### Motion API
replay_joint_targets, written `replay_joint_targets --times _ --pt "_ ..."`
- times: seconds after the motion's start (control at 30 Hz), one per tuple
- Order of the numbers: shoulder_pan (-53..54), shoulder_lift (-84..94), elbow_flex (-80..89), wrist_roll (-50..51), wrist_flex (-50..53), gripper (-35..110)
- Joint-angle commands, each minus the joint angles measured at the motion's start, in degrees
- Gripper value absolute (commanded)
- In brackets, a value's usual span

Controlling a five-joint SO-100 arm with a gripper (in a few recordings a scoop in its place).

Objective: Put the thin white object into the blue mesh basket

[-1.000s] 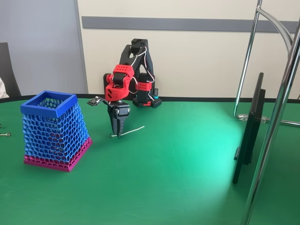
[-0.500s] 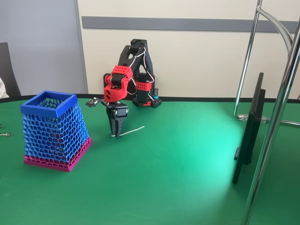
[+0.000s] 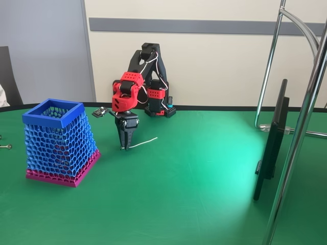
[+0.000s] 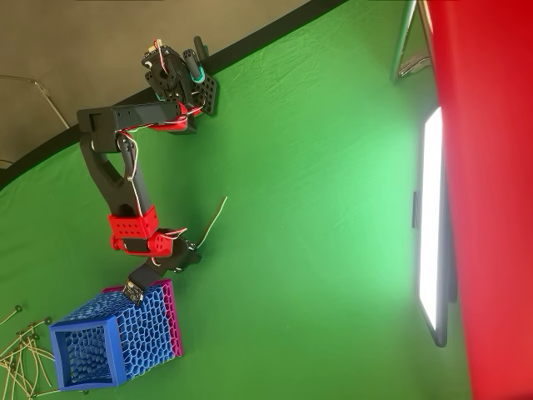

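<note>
The thin white wire-like strand lies with its left end by the open black two-finger gripper, whose fingers point straight down just above the green felt table; its other end reaches right along the table surface. In the overhead view the strand runs away from the gripper. The tapered blue honeycomb-mesh basket with magenta base stands upright near the gripper's left, apart from it. The ends of thin pale stalks with small dark heads show at the overhead view's left edge.
</note>
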Motion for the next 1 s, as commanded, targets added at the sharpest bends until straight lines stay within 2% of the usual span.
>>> replay_joint_targets --times 0.0,0.6,0.97 --pt "0.7 0.1 -2.5 -0.5 0.9 15" --pt "2.1 -1.9 -5.3 -2.8 3.9 9" --pt "1.5 -0.6 -4.9 -1.1 1.1 6"
